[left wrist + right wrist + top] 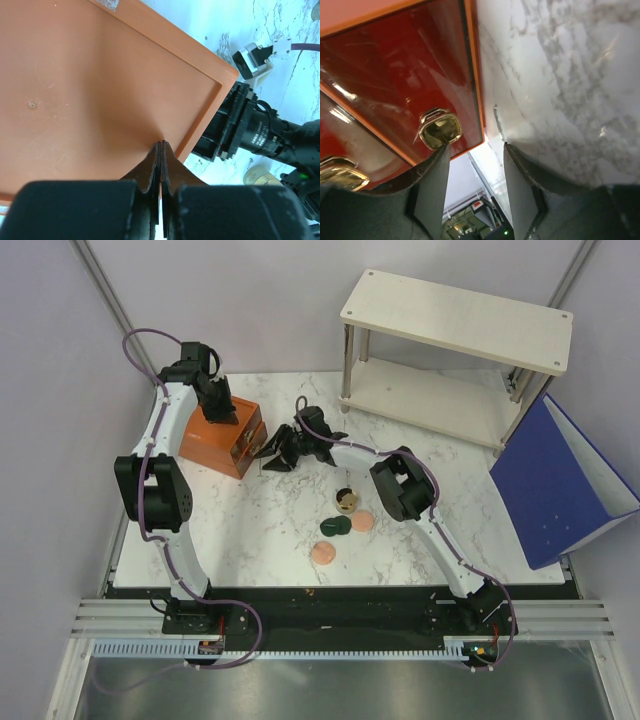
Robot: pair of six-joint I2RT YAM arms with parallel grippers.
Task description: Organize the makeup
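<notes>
The left gripper (160,148) is clenched, its two fingers pressed flat together with nothing between them, and the tips rest on the flat top of the orange-brown drawer box (100,75) near its front edge. The right gripper (475,167) is released, jaws standing apart with only bare marble and open space in the gap; it sits low against the glossy red drawer front, where one finger (432,185) comes up just under a gold knob (440,129), and a second gold knob (337,172) shows at the frame's edge. From above, both arms meet at the box (215,440) on the rear left of the desk (260,530). The makeup lies well apart from both, toward the desk's middle: a gold-lidded round jar (346,502), a dark green compact (335,526) just in front of it, a peach-pink disc (362,521) just beside the compact, and the other peach-pink disc (324,554) nearer the arms' bases. Farther back stands a white two-tier shelf (455,315), with a tilted blue bin (555,485) at the right edge.
</notes>
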